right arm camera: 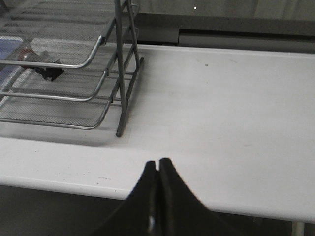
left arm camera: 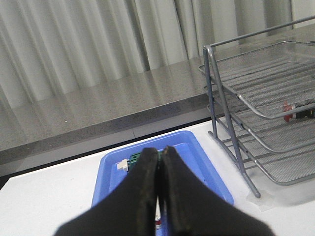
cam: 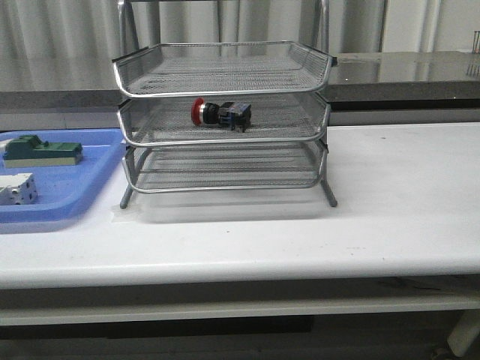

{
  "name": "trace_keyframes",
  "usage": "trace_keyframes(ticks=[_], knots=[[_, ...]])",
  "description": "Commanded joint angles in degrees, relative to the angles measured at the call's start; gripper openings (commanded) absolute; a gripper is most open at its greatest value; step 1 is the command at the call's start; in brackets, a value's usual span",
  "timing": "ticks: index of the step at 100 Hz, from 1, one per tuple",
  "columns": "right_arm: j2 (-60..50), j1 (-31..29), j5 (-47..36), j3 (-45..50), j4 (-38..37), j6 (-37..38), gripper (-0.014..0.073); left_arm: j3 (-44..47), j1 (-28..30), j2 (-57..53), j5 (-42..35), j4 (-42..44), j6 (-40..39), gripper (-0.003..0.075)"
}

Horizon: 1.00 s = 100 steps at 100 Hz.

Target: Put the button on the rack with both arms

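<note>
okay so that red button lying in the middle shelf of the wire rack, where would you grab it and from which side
Grip the button across its dark block body, probably from the rack's open front. It lies on its side, red head toward the blue tray, and the top shelf blocks a straight-down reach. Both the left gripper and right gripper are shut now.

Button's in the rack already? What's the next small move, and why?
Probably none beyond holding both arms back: the button lies on its side in the rack's middle tier, and the left gripper and right gripper are shut, empty, away from it.
</note>
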Motion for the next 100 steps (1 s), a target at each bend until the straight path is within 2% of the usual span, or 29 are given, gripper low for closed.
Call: trace_keyframes(ticks=[1,87,100], knots=[[-2.39,-0.51,-2.45,-1.35,-0.29,-0.38,-0.0057,-1.58,0.13,0.47,-4.58,-0.68,-0.54,-0.002],[-3.16,-0.51,-2.44,-1.18,-0.29,-0.38,-0.0057,-1.58,0.13,0.47,-4.58,-0.68,-0.54,-0.002],[-4.05,-0.51,-4.65,0.89,-0.29,-0.38,-0.0057,-1.58,0.13,0.47,-4.58,-0.68,-0.54,-0.002]])
